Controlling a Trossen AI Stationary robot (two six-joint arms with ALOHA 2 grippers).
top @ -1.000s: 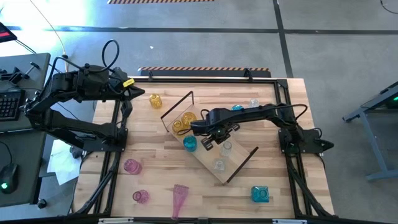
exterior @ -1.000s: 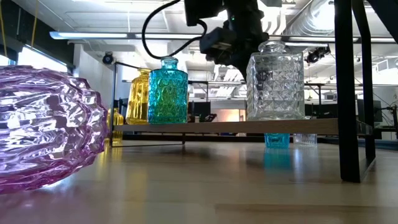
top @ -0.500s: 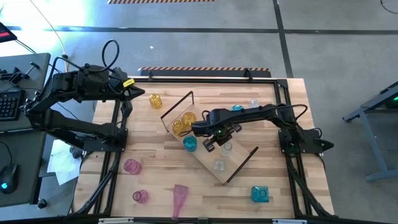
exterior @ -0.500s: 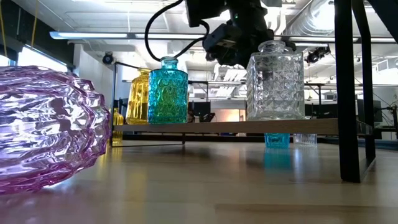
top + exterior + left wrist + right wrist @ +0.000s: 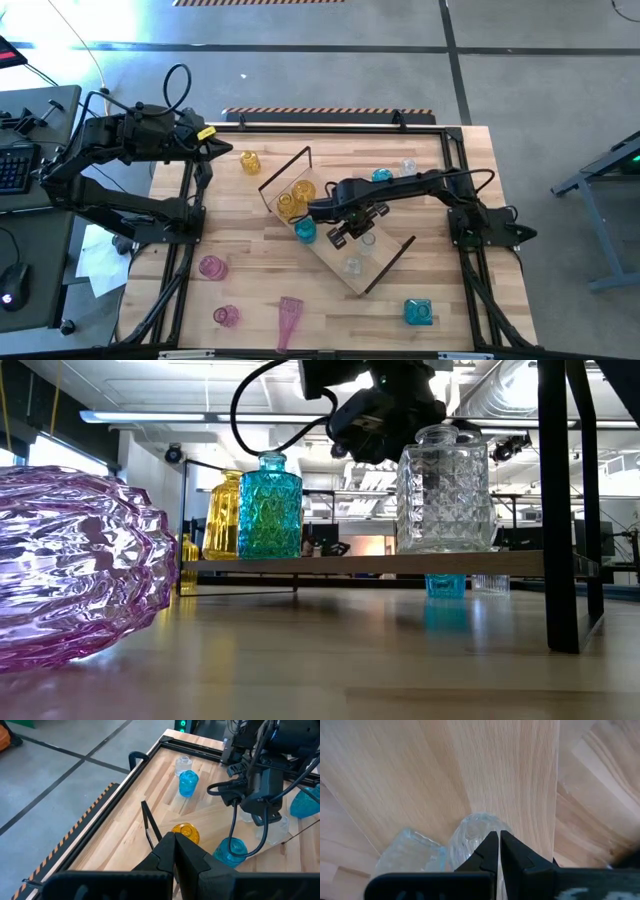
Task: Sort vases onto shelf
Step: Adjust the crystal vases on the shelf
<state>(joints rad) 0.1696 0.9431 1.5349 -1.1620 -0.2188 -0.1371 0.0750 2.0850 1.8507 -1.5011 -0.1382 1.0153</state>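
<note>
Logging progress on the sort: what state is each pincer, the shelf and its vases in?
Left pincer: shut, empty, parked at the table's far left edge.
Right pincer: shut, empty, above the shelf.
Shelf: lying askew mid-table.
Amber vase, teal vase, clear vase: upright on the shelf.

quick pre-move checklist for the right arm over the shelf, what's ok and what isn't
1. Right claw shut and empty: ok.
2. Right claw above the shelf, by the clear vase: ok.
3. Teal vase and amber vase upright on shelf: ok.
4. Clearance between claw and clear vase: cannot tell.
5. Left claw shut, parked at the table's far left edge: ok.
6. Pink vase lying on the table, unsorted: not ok.
</note>
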